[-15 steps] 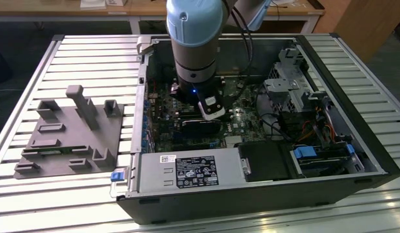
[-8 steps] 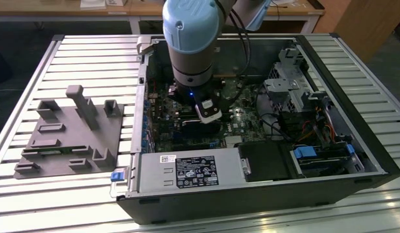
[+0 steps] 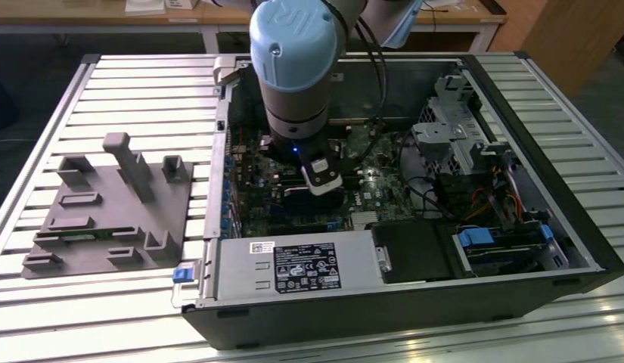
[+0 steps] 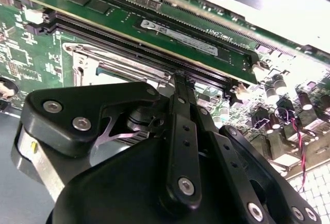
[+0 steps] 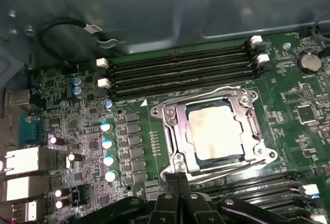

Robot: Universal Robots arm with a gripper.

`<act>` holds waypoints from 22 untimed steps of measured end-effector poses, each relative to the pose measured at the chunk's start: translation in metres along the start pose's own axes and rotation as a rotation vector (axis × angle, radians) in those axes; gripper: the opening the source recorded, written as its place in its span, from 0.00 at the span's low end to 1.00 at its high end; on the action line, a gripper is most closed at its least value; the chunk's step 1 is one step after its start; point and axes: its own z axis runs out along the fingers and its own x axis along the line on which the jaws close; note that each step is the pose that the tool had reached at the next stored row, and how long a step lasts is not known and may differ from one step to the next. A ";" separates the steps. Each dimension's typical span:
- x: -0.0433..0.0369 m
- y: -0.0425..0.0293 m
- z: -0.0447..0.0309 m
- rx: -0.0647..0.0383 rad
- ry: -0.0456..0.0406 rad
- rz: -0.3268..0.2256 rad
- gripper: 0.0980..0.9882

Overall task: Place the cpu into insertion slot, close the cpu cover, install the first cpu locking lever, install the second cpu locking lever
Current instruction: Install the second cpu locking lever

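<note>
My claw (image 5: 178, 178) is pinched narrow, holding nothing, at the edge of the cpu cover (image 5: 175, 126); the cpu (image 5: 214, 131) sits inside it. I may slip and scratch the board

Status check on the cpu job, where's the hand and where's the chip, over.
Hand shut, fingers together, low over the motherboard at the socket's edge. Cpu seated in the socket, cpu cover down around it. Memory slots close beside; nothing on the chip.

Green motherboard (image 5: 289, 105), dull silver cpu (image 5: 214, 131), silvery cpu cover (image 5: 175, 126), black fingers (image 5: 178, 185)
</note>
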 end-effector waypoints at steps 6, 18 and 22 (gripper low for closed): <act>0.0021 -0.0016 0.0033 -0.009 0.0035 -0.004 0.01; 0.0042 -0.0038 0.0086 -0.011 0.0077 -0.016 0.01; 0.0042 -0.0032 0.0070 -0.012 0.0071 -0.016 0.01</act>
